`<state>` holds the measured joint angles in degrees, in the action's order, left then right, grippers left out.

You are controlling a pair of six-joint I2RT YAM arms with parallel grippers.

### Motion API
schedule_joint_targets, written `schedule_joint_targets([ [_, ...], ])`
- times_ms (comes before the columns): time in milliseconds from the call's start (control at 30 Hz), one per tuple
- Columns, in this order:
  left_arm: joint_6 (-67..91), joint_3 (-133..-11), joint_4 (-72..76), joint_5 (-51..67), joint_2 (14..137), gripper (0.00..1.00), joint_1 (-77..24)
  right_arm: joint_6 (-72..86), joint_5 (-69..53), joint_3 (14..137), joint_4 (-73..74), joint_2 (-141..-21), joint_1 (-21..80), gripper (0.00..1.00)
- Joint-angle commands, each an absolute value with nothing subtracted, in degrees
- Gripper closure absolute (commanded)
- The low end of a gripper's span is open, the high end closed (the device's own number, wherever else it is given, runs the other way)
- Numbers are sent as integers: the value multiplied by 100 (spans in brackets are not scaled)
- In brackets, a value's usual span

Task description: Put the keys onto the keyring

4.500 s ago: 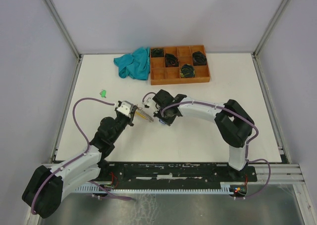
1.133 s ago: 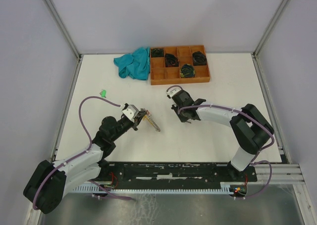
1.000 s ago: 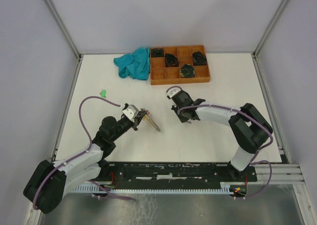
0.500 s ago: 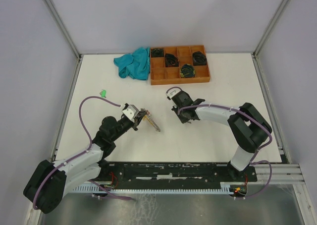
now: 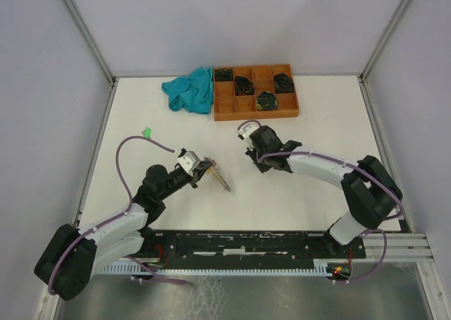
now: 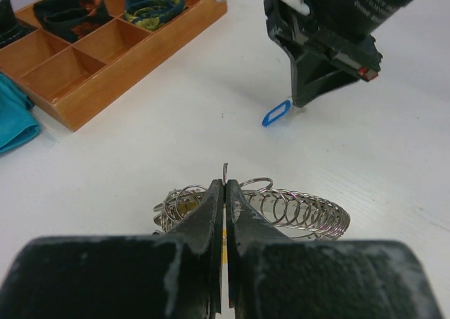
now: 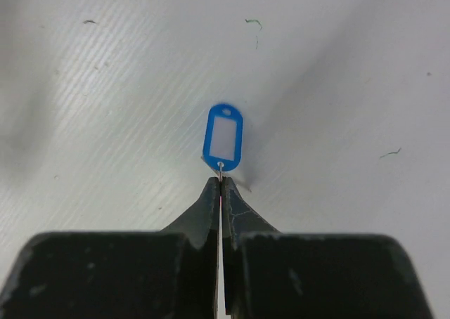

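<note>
Left gripper (image 6: 225,187): jaws pinched shut on a thin wire end of the keyring (image 6: 299,210). The keyring is a springy silvery coil with a yellow bit, held well above the table (image 6: 394,157), left of centre.

Right gripper (image 7: 221,184): closed tight on the tiny ring at the foot of the blue-tagged key (image 7: 223,136). Tag sits at or just above the white surface, near the keyring, apart from it. Metal blade mostly hidden behind the fingers; can't say how it sits.

Green-tagged key (image 5: 146,132) lies alone, well off to the left.

Judgement: all light stuff. Wire is stiff but slippery, and the plastic tag will likely swing. The key's metal head looks a better hold than the tag.
</note>
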<state>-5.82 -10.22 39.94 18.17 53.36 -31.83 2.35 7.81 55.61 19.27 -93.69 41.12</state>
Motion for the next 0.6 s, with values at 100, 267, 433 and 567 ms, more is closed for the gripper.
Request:
schedule_joint_targets([
  [100, -874, -1301, 4877, 2831, 5565, 97, -3150, -537, -184, 5235, 1479, -7954, 4094, 99],
  [267, -1002, -1352, 5033, 3455, 5728, 97, -3150, -853, -1033, 4717, 870, -7265, 4098, 99],
  [433, -1136, -1546, 4883, 3928, 5942, 97, -3155, -1118, -1890, 4471, 331, -7074, 4114, 99],
  [567, -1203, -1622, 4989, 4243, 6150, 97, -3155, -1386, -2403, 4402, 119, -7073, 4165, 99],
])
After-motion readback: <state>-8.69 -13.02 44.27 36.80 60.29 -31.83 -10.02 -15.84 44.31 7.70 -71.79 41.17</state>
